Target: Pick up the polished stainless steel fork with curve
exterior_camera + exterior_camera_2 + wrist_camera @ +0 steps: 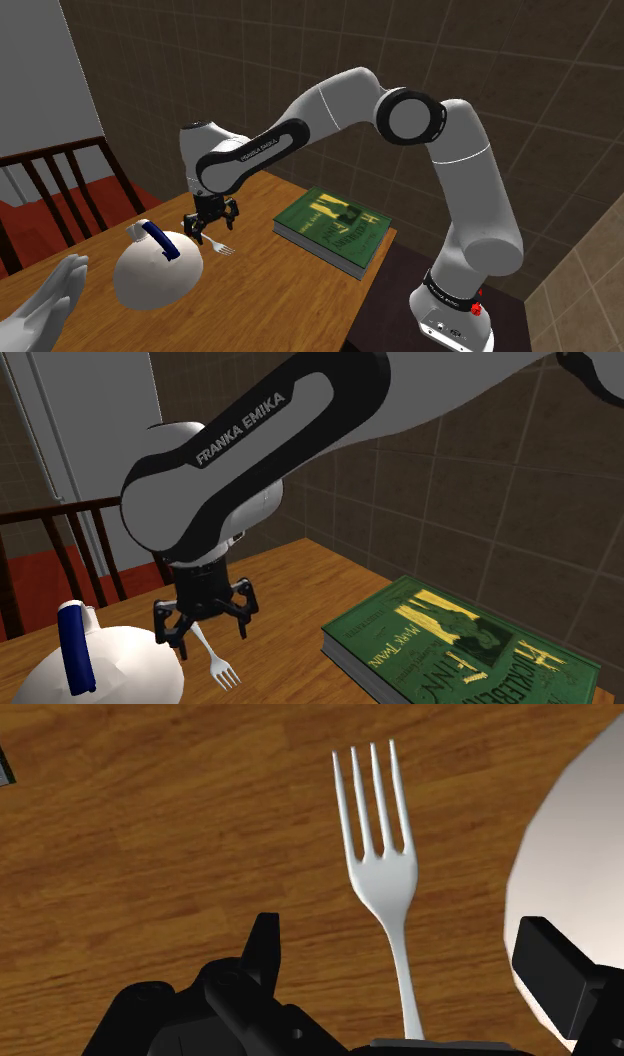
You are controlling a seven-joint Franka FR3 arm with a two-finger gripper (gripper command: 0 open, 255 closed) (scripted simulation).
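Note:
A pale, shiny fork [385, 854] lies flat on the wooden table [150, 834], its tines pointing away from the hand. My gripper [405, 939] hangs low over the handle, open, with one finger on each side and neither touching it. From the shoulder view the gripper [212, 232] stands just above the fork [222, 247], right beside a white domed object. In the second exterior view the fork [212, 657] pokes out below the gripper [212, 637], tines toward the table's front edge.
A white dome with a blue handle [155, 270] sits close against the fork on the shoulder view's left. A green book [335, 228] lies near the table's right edge. A dark wooden chair [60, 185] stands behind the table, and a white hand-like shape [45, 300] lies at lower left.

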